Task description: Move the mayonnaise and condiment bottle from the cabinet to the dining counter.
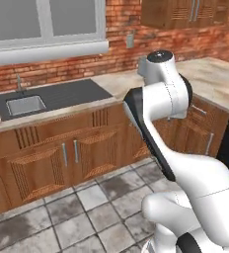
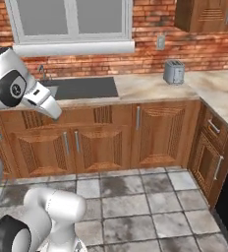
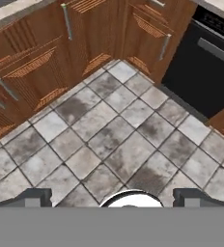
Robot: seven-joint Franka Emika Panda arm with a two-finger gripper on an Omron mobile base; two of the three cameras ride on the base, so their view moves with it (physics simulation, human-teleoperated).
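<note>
The cabinet (image 1: 185,12) hangs on the brick wall at the upper right, reddish-brown, with its panelled doors shut and grey bar handles; it also sits at the top right of the right base view (image 2: 209,15). The mayonnaise and the condiment bottle are hidden from view. The dining counter is out of view. My arm is folded high in front of the base. In the hand view my gripper (image 3: 114,197) points down at the tiled floor, its fingertips (image 3: 34,197) far apart, open and holding nothing.
A marble worktop (image 2: 145,86) with a dark sink (image 1: 25,105) runs under the window and turns a corner at the right. A silver toaster (image 2: 174,72) stands on it. Wooden base cabinets (image 1: 87,148) and a black oven front (image 3: 205,72) border the grey tiled floor (image 2: 135,202).
</note>
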